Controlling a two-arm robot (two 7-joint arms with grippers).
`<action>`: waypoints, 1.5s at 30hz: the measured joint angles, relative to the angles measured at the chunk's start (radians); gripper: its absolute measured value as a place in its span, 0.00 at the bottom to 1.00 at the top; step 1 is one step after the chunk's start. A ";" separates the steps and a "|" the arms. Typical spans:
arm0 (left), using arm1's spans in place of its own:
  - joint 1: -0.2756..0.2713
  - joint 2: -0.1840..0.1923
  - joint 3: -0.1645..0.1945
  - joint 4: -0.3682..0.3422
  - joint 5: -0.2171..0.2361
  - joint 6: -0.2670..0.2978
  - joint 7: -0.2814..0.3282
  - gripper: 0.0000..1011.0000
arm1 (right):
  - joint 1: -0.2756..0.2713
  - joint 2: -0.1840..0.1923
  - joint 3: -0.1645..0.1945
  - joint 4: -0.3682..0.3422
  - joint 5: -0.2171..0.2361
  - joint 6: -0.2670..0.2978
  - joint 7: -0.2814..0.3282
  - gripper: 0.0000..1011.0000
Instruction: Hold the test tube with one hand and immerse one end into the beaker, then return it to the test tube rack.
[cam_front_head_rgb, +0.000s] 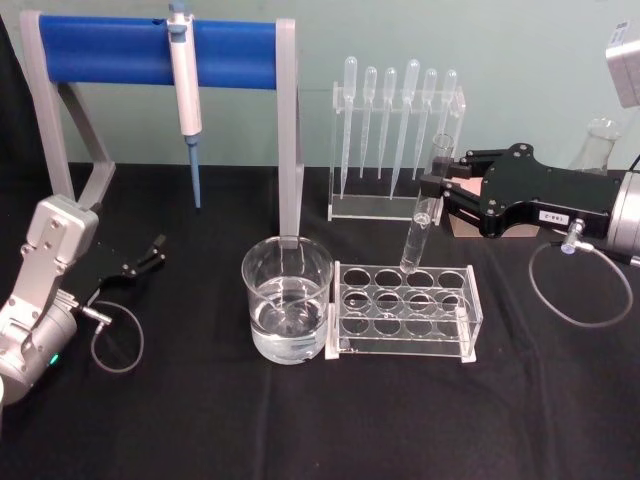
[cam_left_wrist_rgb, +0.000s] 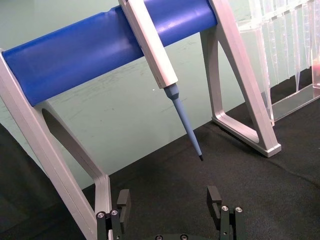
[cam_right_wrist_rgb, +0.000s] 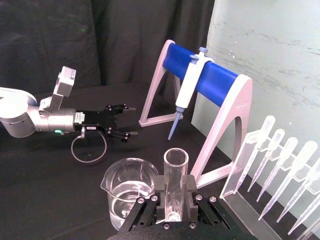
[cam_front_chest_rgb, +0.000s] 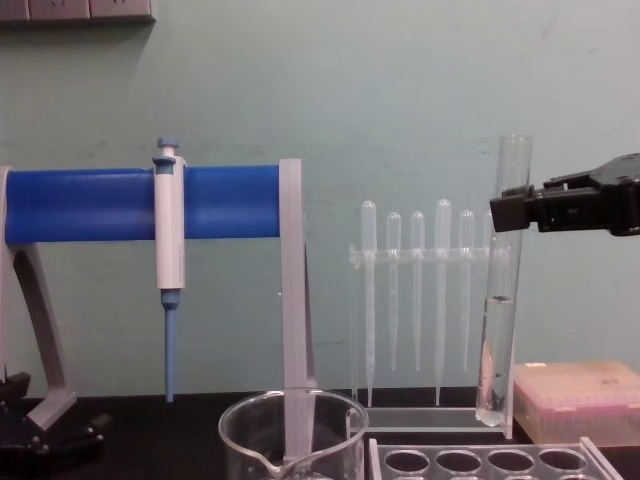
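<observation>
One test tube (cam_front_head_rgb: 421, 228), upper part betw. right gripper (cam_front_head_rgb: 438, 182) jaws.

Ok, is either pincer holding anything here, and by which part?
The right pincer grips the test tube on its upper part, a little below the open rim. The left pincer is open, holding nothing.
</observation>
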 joint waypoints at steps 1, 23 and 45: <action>0.000 0.000 0.000 0.000 0.000 0.000 0.000 0.99 | 0.000 0.000 0.000 0.000 0.000 0.000 0.000 0.24; 0.000 0.000 0.000 0.000 0.000 0.000 0.000 0.99 | 0.137 -0.085 -0.084 -0.040 0.008 0.071 0.000 0.24; 0.000 0.000 0.000 0.000 0.000 0.000 0.000 0.99 | 0.222 -0.199 -0.224 0.068 -0.035 0.062 -0.012 0.24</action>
